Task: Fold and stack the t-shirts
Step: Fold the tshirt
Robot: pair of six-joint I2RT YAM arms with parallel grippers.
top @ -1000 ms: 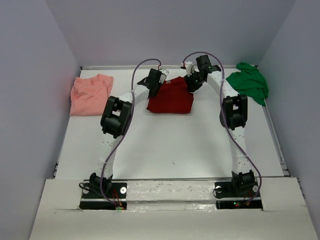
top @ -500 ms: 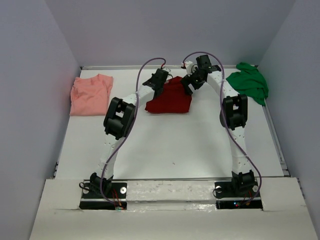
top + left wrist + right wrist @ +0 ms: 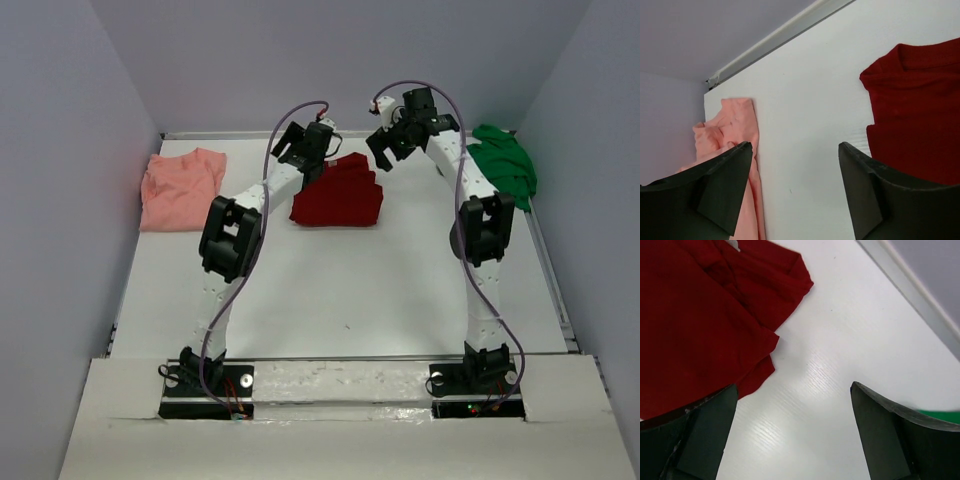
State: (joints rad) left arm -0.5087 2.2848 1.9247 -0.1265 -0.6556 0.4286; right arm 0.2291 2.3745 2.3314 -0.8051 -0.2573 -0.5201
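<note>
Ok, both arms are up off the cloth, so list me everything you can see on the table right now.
dark red t-shirt: one, dark red, folded, far centre
salmon-pink t-shirt: one, salmon-pink, far left corner
green t-shirt: one, bright green, bunched, far right edge
table: one, white
left gripper: one, black, open, empty, above the red shirt's left side
right gripper: one, black, open, empty, above the red shirt's right side

Near table (image 3: 340, 290) open; red shirt (image 3: 338, 195), pink shirt (image 3: 180, 190), green shirt (image 3: 500, 165) line the back.
</note>
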